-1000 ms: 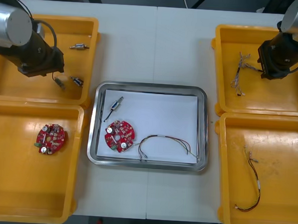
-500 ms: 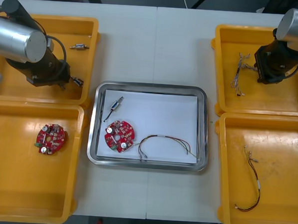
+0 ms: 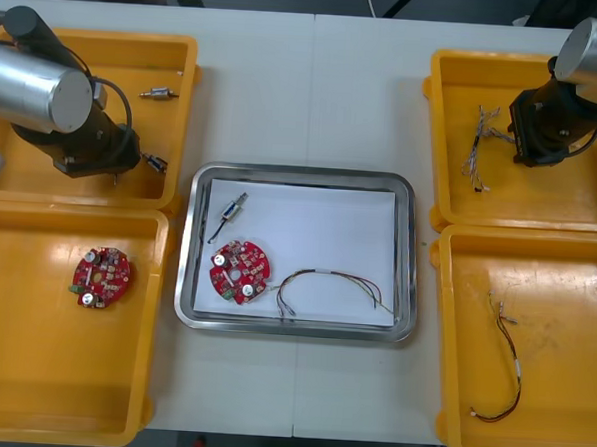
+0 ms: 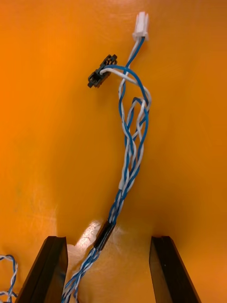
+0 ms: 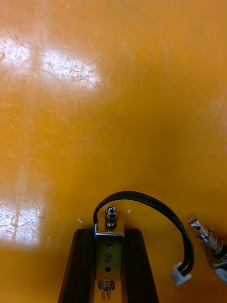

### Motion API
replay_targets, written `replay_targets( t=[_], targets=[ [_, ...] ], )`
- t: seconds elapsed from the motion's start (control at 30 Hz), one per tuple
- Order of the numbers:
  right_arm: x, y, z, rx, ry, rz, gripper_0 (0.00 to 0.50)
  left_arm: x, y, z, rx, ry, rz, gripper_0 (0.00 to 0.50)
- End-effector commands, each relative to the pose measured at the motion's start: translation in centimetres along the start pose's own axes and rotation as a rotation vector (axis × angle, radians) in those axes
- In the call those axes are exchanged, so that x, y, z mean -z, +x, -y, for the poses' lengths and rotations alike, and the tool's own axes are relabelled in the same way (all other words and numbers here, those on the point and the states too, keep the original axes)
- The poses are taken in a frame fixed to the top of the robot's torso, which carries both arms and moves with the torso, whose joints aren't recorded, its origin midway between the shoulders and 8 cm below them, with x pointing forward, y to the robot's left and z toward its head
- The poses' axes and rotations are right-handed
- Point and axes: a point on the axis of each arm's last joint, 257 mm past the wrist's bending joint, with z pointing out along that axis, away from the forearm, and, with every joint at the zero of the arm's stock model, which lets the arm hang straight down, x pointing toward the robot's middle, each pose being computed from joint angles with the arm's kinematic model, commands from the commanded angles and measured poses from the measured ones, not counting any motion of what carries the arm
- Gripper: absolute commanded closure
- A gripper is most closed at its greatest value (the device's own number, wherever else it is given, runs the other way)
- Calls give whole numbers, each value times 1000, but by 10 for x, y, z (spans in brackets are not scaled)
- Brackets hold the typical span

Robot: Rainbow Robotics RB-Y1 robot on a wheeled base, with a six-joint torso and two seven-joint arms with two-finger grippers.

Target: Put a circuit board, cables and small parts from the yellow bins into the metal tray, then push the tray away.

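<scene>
While the right claw (image 4: 109, 242) gapes astride a cable (image 4: 133, 142), left claw (image 5: 109, 234) clamps small metal part (image 5: 108, 251) lengthwise.

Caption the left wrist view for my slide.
Left gripper shut on a small metal part with a black cable, inside a yellow bin.

Front camera looked steeply down on the table (image 3: 316, 84); wrist cameras sat close over yellow bins (image 3: 540, 201) (front view shared these)

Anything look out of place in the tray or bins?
Nothing stands out: left claw is shut on a small metal part in its far bin; right claw stands open astride the blue and white cable; contents of the tray lie flat.
</scene>
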Motion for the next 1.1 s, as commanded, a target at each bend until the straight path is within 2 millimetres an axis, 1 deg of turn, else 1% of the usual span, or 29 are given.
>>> replay_targets(
  t=[0.03, 0.1, 0.17, 0.2, 0.23, 0.27, 0.3, 0.33, 0.43, 0.53, 0.57, 0.67, 0.73, 0.8, 0.83, 0.87, 0.93, 1.1],
  targets=[
    [-24, 22, 28, -54, 42, -20, 0, 37, -18, -20, 61, -19, 29, 500],
    [-25, 24, 28, -53, 42, -23, 0, 56, -19, -25, 66, -22, 14, 500],
    [-25, 26, 28, -52, 43, -25, 0, 70, -19, -27, 59, -26, 10, 500],
    [-27, 28, 30, -51, 47, -26, 115, 79, -20, -28, 52, -30, 12, 500],
    [-27, 29, 30, -50, 47, -27, 170, 83, -21, -29, 51, -32, 13, 500],
    [-28, 31, 31, -49, 49, -30, 330, 92, -22, -28, 42, -33, 20, 499],
    [-28, 32, 31, -46, 50, -30, 467, 101, -25, -27, 29, -34, 34, 500],
    [-29, 34, 31, -46, 49, -33, 494, 104, -25, -26, 24, -35, 38, 500],
    [-29, 36, 32, -39, 51, -36, 500, 124, -25, -21, -14, -37, 59, 500],
    [-30, 36, 32, -23, 54, -30, 500, 138, -22, -15, -51, -42, 70, 500],
    [-29, 35, 32, -19, 53, -28, 500, 139, -21, -14, -56, -44, 69, 500],
    [-27, 33, 29, 6, 50, -18, 500, 148, -14, -3, -90, -36, 72, 499],
    [-21, 31, 22, 28, 49, -15, 500, 156, -10, 5, -112, -28, 77, 500],
    [-17, 30, 20, 43, 54, -13, 500, 159, -8, 9, -124, -26, 81, 500],
    [-10, 29, 16, 80, 67, -10, 500, 164, -4, 16, -139, -16, 86, 499],
    [-7, 28, 15, 96, 70, -9, 500, 165, -4, 17, -140, -14, 89, 498],
    [5, 21, 11, 160, 87, -1, 500, 170, -2, 29, -154, 9, 107, 500],
    [34, 8, 1, 277, 117, 8, 500, 173, 1, 45, -166, 40, 124, 498]
  ],
)
